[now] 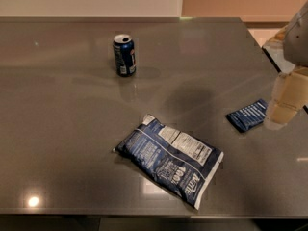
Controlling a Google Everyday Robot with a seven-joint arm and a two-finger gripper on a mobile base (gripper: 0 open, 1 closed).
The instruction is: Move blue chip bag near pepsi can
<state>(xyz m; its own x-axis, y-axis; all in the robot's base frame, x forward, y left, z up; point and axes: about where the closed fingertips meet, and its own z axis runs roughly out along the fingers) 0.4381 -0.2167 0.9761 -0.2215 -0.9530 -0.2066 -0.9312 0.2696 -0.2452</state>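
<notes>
**On the grey table: bag lying diagonal, gripper hanging at the right edge**

On the near half of the grey table (57, 129), the blue chip bag (169, 159) is lying flat with its printed back facing up. Its long axis is running diagonally, from the far left down to the near right. The far-left end is pointing toward the side of the table where the can is standing. The near-right end, carrying the large white lettering, is reaching close to the front edge. The white nutrition label is sitting along the bag's far edge, near the middle of its length.

The pepsi can (124, 55) is standing upright on the far left part of the table, well apart from the bag, with open tabletop lying between them. A small flat dark-blue packet (248, 114) is lying to the right of the bag, apart from it.

The gripper (285, 105) is hanging at the right edge of the view, just beside the small packet and well clear of the bag. The pale arm (299, 37) is coming down to it from the upper right corner. Whether the gripper is apart or together cannot be told, and it is holding nothing that can be made out.
</notes>
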